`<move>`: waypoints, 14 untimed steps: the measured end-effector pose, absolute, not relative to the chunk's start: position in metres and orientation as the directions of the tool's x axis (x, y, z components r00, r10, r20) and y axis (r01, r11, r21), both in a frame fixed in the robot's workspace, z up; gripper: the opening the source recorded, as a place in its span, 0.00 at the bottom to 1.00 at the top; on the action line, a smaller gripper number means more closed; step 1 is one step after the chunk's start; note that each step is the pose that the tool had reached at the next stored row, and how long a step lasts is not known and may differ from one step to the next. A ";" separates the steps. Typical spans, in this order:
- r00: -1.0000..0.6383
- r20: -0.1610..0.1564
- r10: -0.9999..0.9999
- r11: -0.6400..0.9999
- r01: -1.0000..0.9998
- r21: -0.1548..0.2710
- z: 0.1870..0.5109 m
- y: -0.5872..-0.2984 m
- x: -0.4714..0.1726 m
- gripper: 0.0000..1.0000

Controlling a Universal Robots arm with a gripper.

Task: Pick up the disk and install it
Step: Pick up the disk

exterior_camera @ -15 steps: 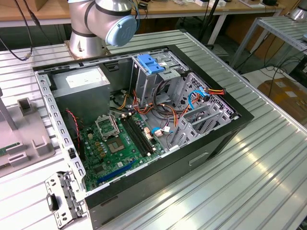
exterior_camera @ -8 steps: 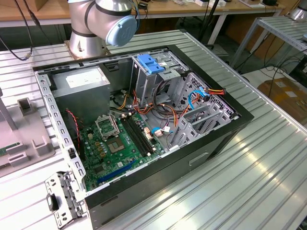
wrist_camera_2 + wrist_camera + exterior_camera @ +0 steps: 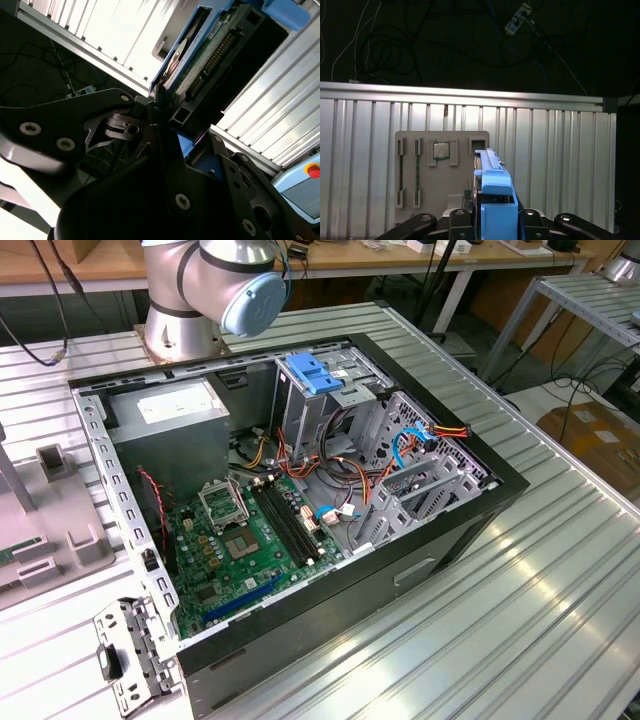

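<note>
Here the disk is gripped between the fingers of the hand, which is closed on it. Its long axis is pointed straight away from the hand, toward the grey tray on the desk.

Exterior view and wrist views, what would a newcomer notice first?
The open black computer case on the ribbed metal table, its green motherboard exposed, dominates the exterior view. In the first wrist view, the black gripper holds the grey-metal disk with blue plastic rails edge-on, a grey tray beyond it.
</note>
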State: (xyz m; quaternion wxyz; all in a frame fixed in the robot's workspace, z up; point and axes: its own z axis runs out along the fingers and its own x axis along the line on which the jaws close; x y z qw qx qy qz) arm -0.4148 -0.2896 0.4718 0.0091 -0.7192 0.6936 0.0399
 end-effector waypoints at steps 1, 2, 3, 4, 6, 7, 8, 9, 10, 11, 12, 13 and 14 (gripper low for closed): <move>0.035 -0.070 -0.997 -0.038 -0.998 0.042 0.472 -0.290 -0.415 0.37; 0.035 -0.070 -0.997 -0.038 -0.998 0.042 0.472 -0.290 -0.414 0.37; 0.035 -0.070 -0.997 -0.038 -0.998 0.042 0.472 -0.290 -0.414 0.37; 0.035 -0.070 -0.997 -0.038 -0.998 0.042 0.472 -0.291 -0.414 0.37; 0.035 -0.070 -0.997 -0.038 -0.998 0.042 0.472 -0.291 -0.413 0.37; 0.035 -0.070 -0.997 -0.038 -0.998 0.042 0.472 -0.292 -0.413 0.37; 0.035 -0.070 -0.997 -0.038 -0.998 0.042 0.472 -0.292 -0.413 0.37; 0.035 -0.070 -0.997 -0.038 -0.998 0.042 0.472 -0.292 -0.412 0.37; 0.035 -0.070 -0.997 -0.038 -0.998 0.042 0.472 -0.292 -0.412 0.37; 0.035 -0.070 -0.997 -0.038 -0.998 0.042 0.472 -0.293 -0.411 0.37; 0.035 -0.070 -0.997 -0.038 -0.998 0.042 0.472 -0.293 -0.411 0.37; 0.035 -0.070 -0.997 -0.038 -0.998 0.042 0.472 -0.293 -0.410 0.37; 0.035 -0.070 -0.997 -0.038 -0.998 0.042 0.472 -0.293 -0.410 0.37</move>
